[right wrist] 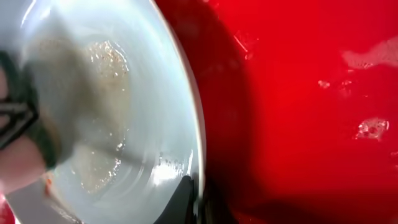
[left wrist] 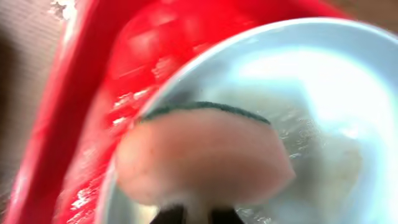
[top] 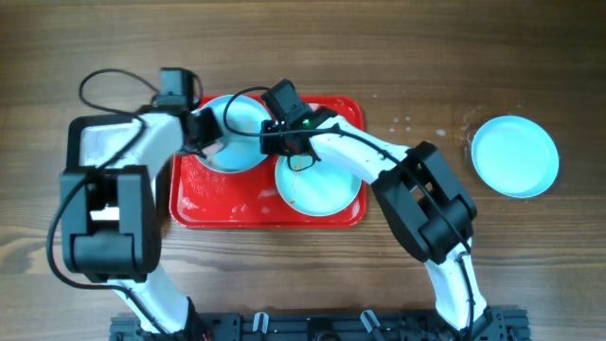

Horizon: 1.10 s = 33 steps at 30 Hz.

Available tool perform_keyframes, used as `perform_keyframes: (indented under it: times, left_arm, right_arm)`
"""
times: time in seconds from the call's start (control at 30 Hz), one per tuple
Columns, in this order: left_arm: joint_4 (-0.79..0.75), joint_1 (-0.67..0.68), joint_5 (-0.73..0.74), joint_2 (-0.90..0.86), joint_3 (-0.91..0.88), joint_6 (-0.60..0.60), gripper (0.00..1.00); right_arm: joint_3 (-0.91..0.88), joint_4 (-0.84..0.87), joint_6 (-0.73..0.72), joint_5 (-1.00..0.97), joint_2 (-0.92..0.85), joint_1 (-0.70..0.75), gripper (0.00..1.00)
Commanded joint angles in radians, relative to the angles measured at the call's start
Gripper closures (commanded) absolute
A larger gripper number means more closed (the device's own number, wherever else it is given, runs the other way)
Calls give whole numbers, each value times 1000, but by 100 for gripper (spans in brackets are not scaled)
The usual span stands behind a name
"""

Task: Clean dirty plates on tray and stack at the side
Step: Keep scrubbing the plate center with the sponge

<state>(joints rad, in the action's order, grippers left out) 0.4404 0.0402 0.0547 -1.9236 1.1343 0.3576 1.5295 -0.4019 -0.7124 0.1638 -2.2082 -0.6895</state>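
The red tray (top: 204, 204) holds two pale blue plates. My left gripper (top: 210, 133) is shut on a pinkish sponge with a green edge (left wrist: 205, 155) and presses it on the wet, smeared back-left plate (top: 241, 112). That plate also shows in the left wrist view (left wrist: 323, 81). My right gripper (top: 275, 133) is shut on that plate's rim (right wrist: 124, 81), seen close in the right wrist view (right wrist: 198, 202). The second plate (top: 322, 189) lies at the tray's front right. The third plate (top: 514, 156) sits alone on the table at the right.
Water drops and a wet patch (top: 417, 125) lie on the wooden table between the tray and the right-hand plate. The tray floor (right wrist: 298, 93) is wet with soapy streaks. A black rail (top: 312, 327) runs along the table's front edge.
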Motion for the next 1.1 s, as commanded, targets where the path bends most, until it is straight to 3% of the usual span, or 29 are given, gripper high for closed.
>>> perform_keyframes:
  times: [0.0, 0.17, 0.33, 0.47, 0.6, 0.7, 0.87, 1.07]
  left_arm:
    - [-91, 130, -9, -136, -117, -13, 96]
    - [-82, 213, -45, -129, -68, -13, 96]
    - [215, 183, -64, -106, 83, -12, 96]
    - [438, 118, -64, -108, 87, -8, 96]
    - [547, 58, -91, -108, 85, -9, 96]
    - [427, 25, -198, -108, 48, 80, 96]
    - [145, 56, -218, -108, -89, 143, 96]
    - [90, 86, -483, -108, -241, 430, 96]
  right_arm:
    - [-13, -10, 31, 21, -27, -25, 96]
    - [-13, -11, 33, 29, -27, -25, 96]
    - [-13, -11, 33, 28, -27, -25, 96]
    - [-13, -10, 33, 28, -27, -25, 96]
    - [-13, -7, 32, 29, -27, -25, 96]
    - [-13, 1, 32, 40, -27, -25, 96]
    - [-13, 4, 32, 40, -27, -22, 96]
    - [-13, 12, 21, 47, -27, -6, 96]
